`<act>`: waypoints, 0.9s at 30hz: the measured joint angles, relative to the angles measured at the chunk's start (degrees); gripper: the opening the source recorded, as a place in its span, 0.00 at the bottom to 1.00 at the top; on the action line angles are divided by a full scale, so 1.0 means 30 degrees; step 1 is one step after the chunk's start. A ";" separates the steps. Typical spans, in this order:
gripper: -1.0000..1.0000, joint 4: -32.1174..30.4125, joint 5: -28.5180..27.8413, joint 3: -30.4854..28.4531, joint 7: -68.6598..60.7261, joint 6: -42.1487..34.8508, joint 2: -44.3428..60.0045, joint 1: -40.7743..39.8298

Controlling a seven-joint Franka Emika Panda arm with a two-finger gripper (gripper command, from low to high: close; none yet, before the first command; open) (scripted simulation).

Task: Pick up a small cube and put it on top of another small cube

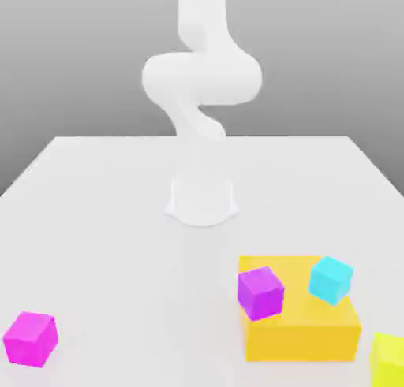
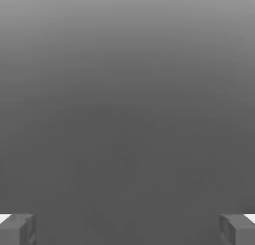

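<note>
The small magenta-pink cube (image 1: pixel 31 339) rests on the white table near its front edge, at the exterior view's left. A darker violet-purple cube (image 1: pixel 260 292) and a cyan cube (image 1: pixel 331 279) sit on a flat yellow-orange block (image 1: pixel 304 330) at the front right. The white arm (image 1: pixel 201 86) rises from its base at the table's middle and bends upward out of the picture. In the hand view my gripper (image 2: pixel 127 229) is open, its two grey fingertips (image 2: pixel 18 229) far apart, with nothing between them and only a grey backdrop beyond.
A yellow-green block (image 1: pixel 390 359) lies at the front right corner, partly cut off by the picture's edge. The arm's round base (image 1: pixel 202 200) stands at the table's centre.
</note>
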 joint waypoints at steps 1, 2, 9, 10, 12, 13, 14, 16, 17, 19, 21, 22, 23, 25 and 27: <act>0.50 -0.0052 0.0033 -0.0338 -0.0296 0.0248 0.0746 0.0002; 0.50 -0.0102 0.0084 -0.0660 -0.0595 0.0485 0.1460 -0.0008; 0.50 -0.0442 0.0747 -0.2888 -0.2841 0.2093 0.6279 -0.0153; 0.50 -0.0490 0.0895 -0.3198 -0.3199 0.2320 0.6968 -0.0192; 0.50 -0.0585 0.1229 -0.3803 -0.3942 0.2773 0.8351 -0.0285; 0.50 -0.0632 0.1426 -0.4078 -0.4334 0.2997 0.9047 -0.0360; 0.50 -0.0679 0.1637 -0.4337 -0.4736 0.3220 0.9746 -0.0449; 0.50 -0.0771 0.2091 -0.4808 -0.5562 0.3662 1.1152 -0.0664; 0.50 -0.0816 0.2331 -0.5011 -0.5984 0.3881 1.1860 -0.0890; 0.50 -0.0905 0.2816 -0.5293 -0.6833 0.4315 1.3278 -0.1447; 0.50 -0.0995 0.3253 -0.5411 -0.7649 0.4754 1.4688 -0.1988; 0.50 -0.1040 0.3447 -0.5440 -0.8037 0.4971 1.5390 -0.2226; 0.50 -0.1085 0.3598 -0.5464 -0.8387 0.5190 1.6088 -0.2462; 0.50 -0.1179 0.3888 -0.5540 -0.9103 0.5639 1.7475 -0.2970; 0.50 -0.1275 0.4049 -0.5597 -0.9713 0.6108 1.8842 -0.3563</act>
